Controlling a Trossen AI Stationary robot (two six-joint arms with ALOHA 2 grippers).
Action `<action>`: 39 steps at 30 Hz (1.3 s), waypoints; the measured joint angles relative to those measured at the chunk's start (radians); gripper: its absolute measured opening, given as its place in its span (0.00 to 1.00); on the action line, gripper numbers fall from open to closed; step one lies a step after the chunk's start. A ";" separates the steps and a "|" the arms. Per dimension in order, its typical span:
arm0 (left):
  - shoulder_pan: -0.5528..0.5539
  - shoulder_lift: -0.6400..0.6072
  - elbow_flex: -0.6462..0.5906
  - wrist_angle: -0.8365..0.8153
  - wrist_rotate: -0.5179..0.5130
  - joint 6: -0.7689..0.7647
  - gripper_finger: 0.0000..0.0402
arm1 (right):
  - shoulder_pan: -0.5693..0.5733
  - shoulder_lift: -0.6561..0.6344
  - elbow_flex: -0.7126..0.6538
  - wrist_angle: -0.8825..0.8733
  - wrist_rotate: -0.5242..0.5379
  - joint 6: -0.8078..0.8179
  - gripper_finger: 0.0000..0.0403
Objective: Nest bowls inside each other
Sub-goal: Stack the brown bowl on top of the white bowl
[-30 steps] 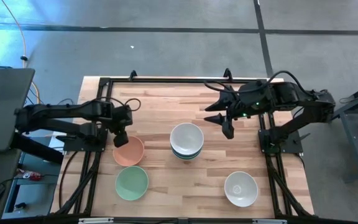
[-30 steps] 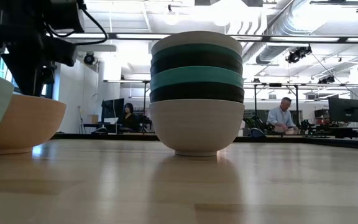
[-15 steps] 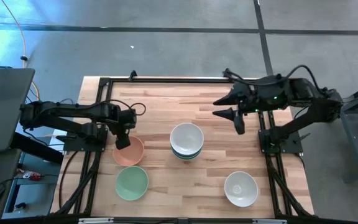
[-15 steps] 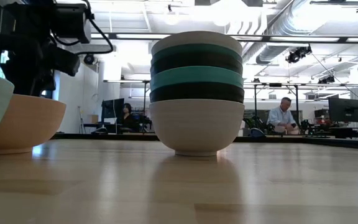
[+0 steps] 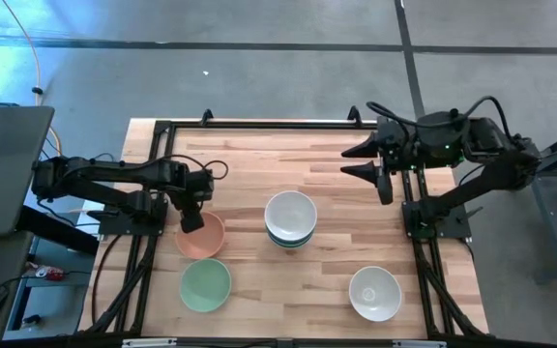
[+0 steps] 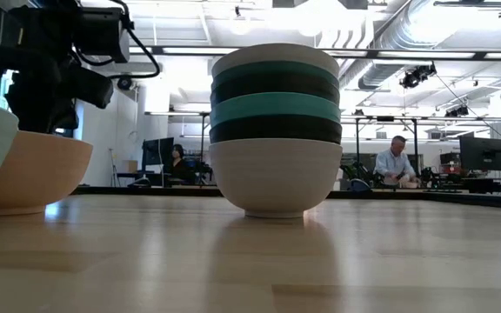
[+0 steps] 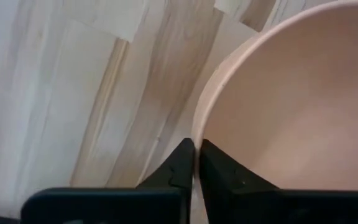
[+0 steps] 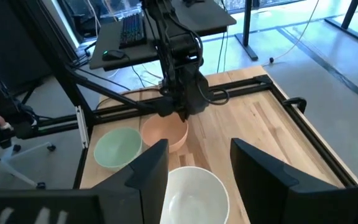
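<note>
A peach bowl (image 5: 204,238) stands on its base at the table's left, with a mint green bowl (image 5: 205,285) just in front of it. My left gripper (image 5: 191,221) is shut on the peach bowl's rim and also shows in the low view (image 6: 49,96). A stack of nested bowls (image 5: 290,219), a white one on top, stands mid-table; the low view (image 6: 275,130) shows white, teal and black rims. A single white bowl (image 5: 374,293) stands at the near right. My right gripper (image 5: 347,161) hangs open and empty over the far right of the table. My left gripper pinches the peach bowl's rim (image 7: 197,132) on the bowl's far left side. One finger (image 7: 180,167) is outside the wall and the other (image 7: 221,171) inside. The fingers come from above, pointing down. The bowl rests on the table on its base (image 6: 20,207).
The table's black frame rails (image 5: 259,124) run along its edges. Bare wood lies between the stack and the single white bowl and along the far side. People sit at desks in the room behind (image 6: 396,162).
My right gripper has drawn back from the stack toward the table's right edge, staying open. My left gripper has come down a little toward the near edge, onto the peach bowl's rim. The bowls have stayed in place.
</note>
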 joint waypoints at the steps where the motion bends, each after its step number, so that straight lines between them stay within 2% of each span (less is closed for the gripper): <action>1: 0.000 0.000 0.000 0.006 0.008 0.000 0.02 | 0.000 -0.001 0.000 -0.004 0.000 -0.001 0.41; 12: 0.000 0.000 0.013 0.015 0.055 -0.047 0.01 | 0.000 -0.001 0.000 -0.057 0.031 -0.019 0.41; 23: 0.054 0.000 0.163 0.015 0.000 -0.063 0.00 | 0.000 0.000 0.000 -0.071 0.035 -0.025 0.41; 30: 0.120 0.060 0.349 -0.044 -0.002 -0.037 0.00 | 0.000 0.000 0.000 -0.071 0.035 -0.026 0.41; 39: 0.151 0.289 0.721 -0.248 -0.030 0.111 0.00 | 0.000 0.000 0.000 -0.120 0.033 0.002 0.41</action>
